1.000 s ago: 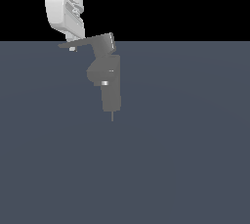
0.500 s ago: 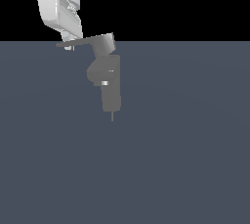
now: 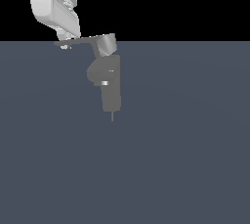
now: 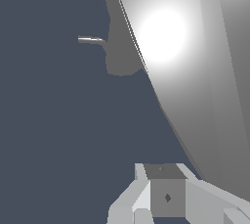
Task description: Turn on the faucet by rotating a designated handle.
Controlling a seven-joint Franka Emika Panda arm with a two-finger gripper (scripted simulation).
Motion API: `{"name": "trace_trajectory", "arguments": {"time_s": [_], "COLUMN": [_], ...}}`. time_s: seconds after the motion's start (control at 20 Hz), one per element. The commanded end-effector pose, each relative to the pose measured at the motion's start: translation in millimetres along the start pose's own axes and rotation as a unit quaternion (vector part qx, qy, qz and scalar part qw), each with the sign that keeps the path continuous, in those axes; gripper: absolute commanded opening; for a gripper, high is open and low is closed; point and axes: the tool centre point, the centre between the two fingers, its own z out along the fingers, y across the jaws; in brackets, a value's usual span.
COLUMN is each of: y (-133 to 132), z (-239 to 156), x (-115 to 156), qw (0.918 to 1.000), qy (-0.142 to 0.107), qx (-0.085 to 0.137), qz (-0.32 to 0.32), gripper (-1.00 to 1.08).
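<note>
The faucet (image 3: 105, 74) is a small matte grey fixture in the middle of the exterior view, with a rectangular spout (image 3: 111, 98) and a small bright ring (image 3: 105, 83). Its handle (image 3: 80, 41) is a long thin lever running from a boxy hub (image 3: 106, 43) toward the exterior view's left. My white gripper (image 3: 63, 35) comes down from above and touches the lever near its tip. In the wrist view the lever (image 4: 195, 81) fills the frame as a broad glaring grey band beside my gripper (image 4: 166, 191). The fingers look closed together with nothing between them. The faucet body (image 4: 119, 54) lies beyond.
A plain dark blue-grey floor (image 3: 185, 159) stretches all around the faucet. A thin pin (image 3: 113, 116) sticks out below the spout. Black background lies above the floor's far edge.
My gripper has moved toward the exterior view's left and slightly up. The lever's tip has swung with it, so the lever now lies closer to level.
</note>
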Motion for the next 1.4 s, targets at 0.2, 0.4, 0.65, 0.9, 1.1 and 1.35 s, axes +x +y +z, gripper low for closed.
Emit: {"name": "trace_trajectory", "arguments": {"time_s": [0.2,0.4,0.65,0.9,1.1,1.35], "y": [22,34,38,51,61,75], "z": [-1,-1,3,3,2,1], "x": [-1,-1,3,13,22,33], "qw": [1.0,1.0,1.0,1.0,1.0,1.0], "qy": [0.001,0.001,0.003,0.002,0.002,0.002], "qx": [-0.002,-0.002,-0.003,-0.003,-0.003,-0.003], "qz": [0.0,0.0,0.004,0.003,0.003,0.002], "gripper": [-1.0,-1.0,-1.0,-1.0,-1.0,-1.0]}}
